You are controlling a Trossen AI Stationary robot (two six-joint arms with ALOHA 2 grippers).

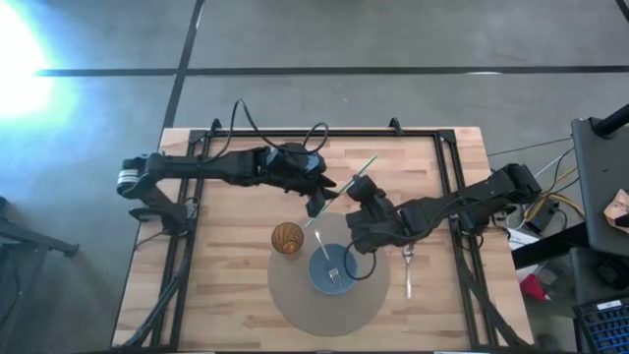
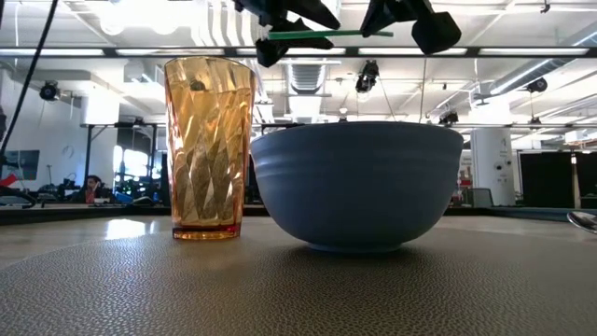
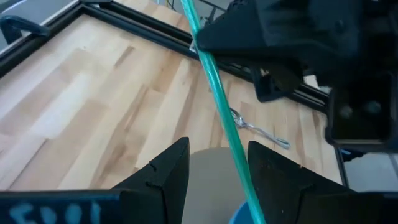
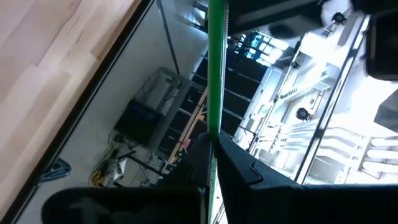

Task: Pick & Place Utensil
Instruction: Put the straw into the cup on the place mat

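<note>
Right gripper [image 1: 362, 189] is clamped tight on a long thin green plastic stick [image 1: 344, 193], holding it up in the air above the round blue ceramic bowl [image 1: 332, 270]. Left gripper [image 1: 316, 204] has its fingers [image 3: 163, 171] partly open either side of the stick, though I can't quite tell if they touch it. Amber ribbed glass tumbler [image 2: 208, 149] sits just beside the bowl on a grey round mat [image 1: 295, 300], silver metal fork [image 1: 409, 270] nearby.

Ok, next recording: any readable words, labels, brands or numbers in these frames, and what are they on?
Pale blue characters on the dark body of the left gripper, at the left wrist view's edge: cut off and blurred, unreadable.
Amber ribbed glass tumbler: no text.
Blue ceramic bowl: no text.
Thin green stick: no text.
Signs in the room behind: too small to read.
</note>
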